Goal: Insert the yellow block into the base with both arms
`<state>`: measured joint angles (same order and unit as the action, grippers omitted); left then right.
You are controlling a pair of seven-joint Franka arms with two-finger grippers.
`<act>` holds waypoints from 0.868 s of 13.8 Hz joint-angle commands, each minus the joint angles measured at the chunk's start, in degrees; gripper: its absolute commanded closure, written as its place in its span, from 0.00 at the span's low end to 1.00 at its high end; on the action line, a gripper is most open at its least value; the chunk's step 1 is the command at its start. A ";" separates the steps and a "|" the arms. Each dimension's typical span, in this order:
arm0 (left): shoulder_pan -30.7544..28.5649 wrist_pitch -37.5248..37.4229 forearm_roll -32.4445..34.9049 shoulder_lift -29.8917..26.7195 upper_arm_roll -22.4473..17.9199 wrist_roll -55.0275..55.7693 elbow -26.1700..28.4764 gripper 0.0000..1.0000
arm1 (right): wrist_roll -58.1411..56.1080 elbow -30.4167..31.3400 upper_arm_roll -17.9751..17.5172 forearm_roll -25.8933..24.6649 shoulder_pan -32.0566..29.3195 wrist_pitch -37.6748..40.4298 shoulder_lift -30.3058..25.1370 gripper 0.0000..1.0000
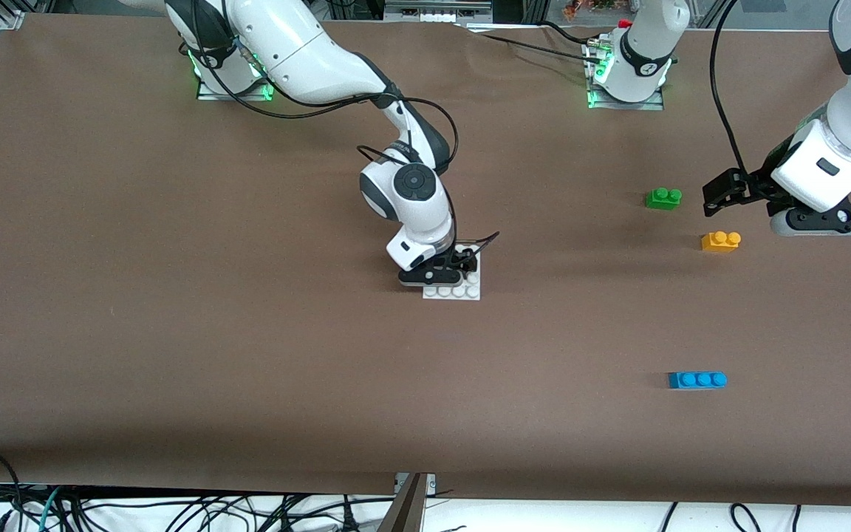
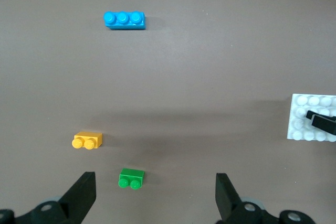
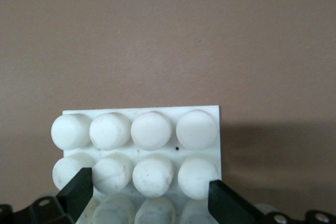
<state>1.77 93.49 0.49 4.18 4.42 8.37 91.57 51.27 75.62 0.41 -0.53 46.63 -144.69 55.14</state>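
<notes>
The yellow block (image 1: 721, 241) (image 2: 87, 140) lies studs-up on the brown table toward the left arm's end. My left gripper (image 1: 728, 193) (image 2: 155, 182) hangs open in the air over the table beside the green brick, a little away from the yellow block, with nothing in it. The white studded base (image 1: 462, 290) (image 2: 310, 124) (image 3: 199, 116) sits at mid-table. My right gripper (image 1: 455, 262) (image 3: 149, 182) is down on the base, its fingers wide apart over the studs, and it covers the base's part nearest the robots.
A green two-stud brick (image 1: 663, 198) (image 2: 131, 178) lies just farther from the front camera than the yellow block. A blue three-stud brick (image 1: 697, 380) (image 2: 124, 19) lies nearer that camera. Cables trail from both arms.
</notes>
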 commanded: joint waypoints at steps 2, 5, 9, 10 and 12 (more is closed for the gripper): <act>-0.01 -0.42 0.92 0.56 0.06 0.42 -1.39 0.00 | 3.92 -5.74 -0.32 1.23 2.94 -1.12 6.55 0.00; -0.01 -0.42 0.92 0.56 0.06 -0.19 -1.39 0.00 | 3.75 -6.27 -0.32 1.15 3.38 -1.04 6.91 0.00; -0.01 -0.51 0.65 0.65 0.15 -0.38 -1.30 0.00 | 2.61 -7.15 1.69 0.71 2.86 -0.33 5.33 0.00; -0.01 -0.51 0.65 0.65 0.23 -0.46 -1.22 0.00 | 2.43 -7.59 2.22 0.71 2.77 0.36 4.98 0.00; -0.01 -0.59 0.65 0.65 0.15 -0.46 -1.13 0.00 | 1.04 -10.39 3.10 0.71 2.68 5.35 4.02 0.00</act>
<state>1.78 93.49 0.49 4.29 4.47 8.35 91.57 53.84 70.30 2.01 -0.51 49.10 -143.76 57.98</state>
